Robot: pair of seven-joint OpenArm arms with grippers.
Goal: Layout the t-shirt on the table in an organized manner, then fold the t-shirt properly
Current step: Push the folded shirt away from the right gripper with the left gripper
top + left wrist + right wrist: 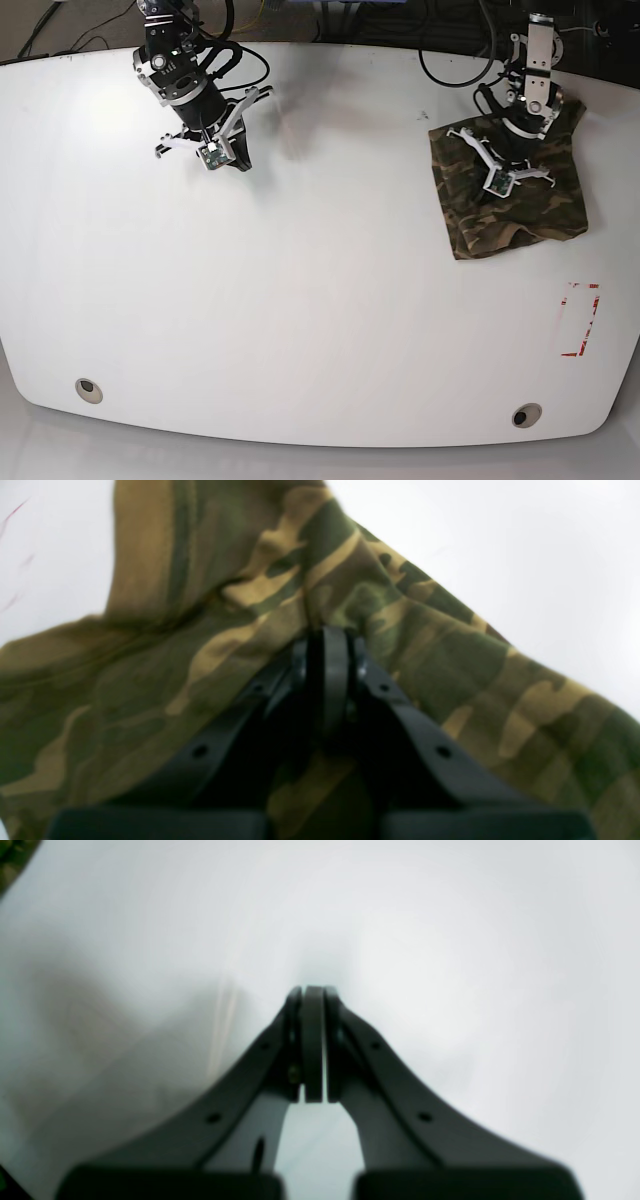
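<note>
The camouflage t-shirt (535, 205) lies bunched in a rough square near the far right of the white table (320, 290). My left gripper (497, 186) sits over the shirt's left part. In the left wrist view its fingers (327, 632) are closed together at a crease of the t-shirt (450, 680), and the folds run toward their tips. My right gripper (213, 160) hangs at the far left over bare table. It is shut with nothing in it, its tips (312, 990) above the tabletop (450, 940).
A red-marked rectangle (580, 320) is on the table's right side, in front of the shirt. Two round grommet holes (88, 390) (526, 415) sit near the front edge. Dark cables (450, 45) trail along the far edge behind both arms.
</note>
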